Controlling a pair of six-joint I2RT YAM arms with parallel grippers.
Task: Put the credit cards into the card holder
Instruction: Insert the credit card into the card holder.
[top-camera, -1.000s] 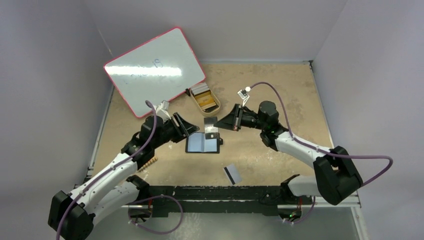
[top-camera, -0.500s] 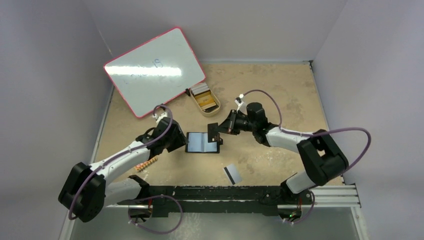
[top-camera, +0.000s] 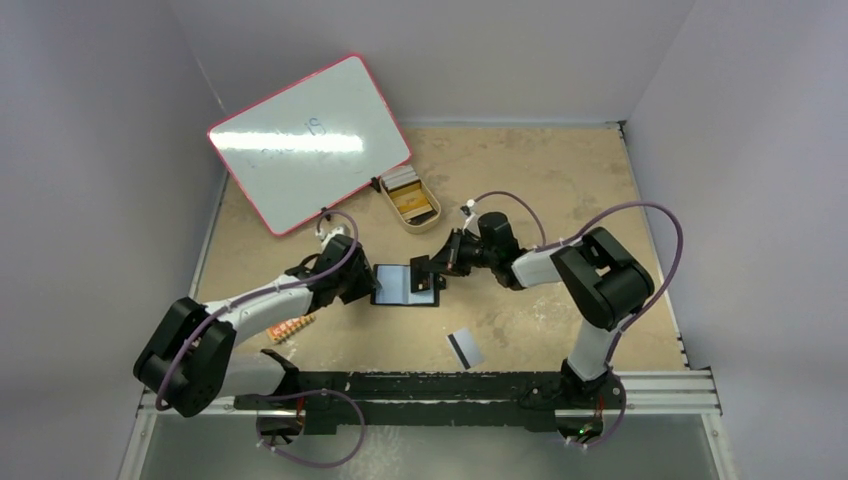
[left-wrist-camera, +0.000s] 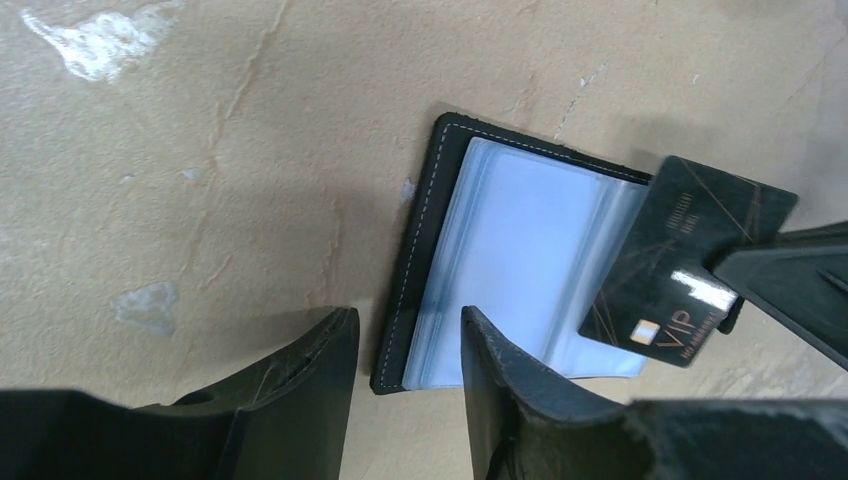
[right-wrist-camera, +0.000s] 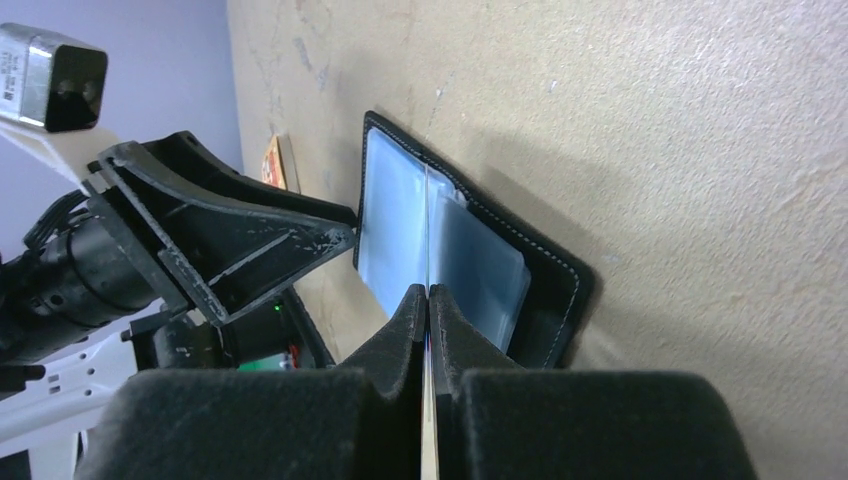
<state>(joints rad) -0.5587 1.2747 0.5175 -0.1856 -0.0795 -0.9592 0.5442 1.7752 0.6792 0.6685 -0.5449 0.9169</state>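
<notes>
Left gripper (left-wrist-camera: 405, 322), jaws apart, straddles the lower-left corner of the card holder (left-wrist-camera: 520, 270), which lies open at frame centre. It looks light and floppy, likely to slide, so pin its edge. Right gripper (right-wrist-camera: 428, 296) pinches the right end of the black card (left-wrist-camera: 690, 260), which looks thin, stiff and slick, over the holder's right side.

card holder (top-camera: 398, 285): open flat, blue pockets up
black card (left-wrist-camera: 680, 265): tilted over its right half
striped card (top-camera: 465, 347): flat, apart

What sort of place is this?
Probably a robot test booth in a lab: plain walls box in a tan table, a left arm and right arm are bolted at its near edge, with props like a whiteboard and card holder.
</notes>
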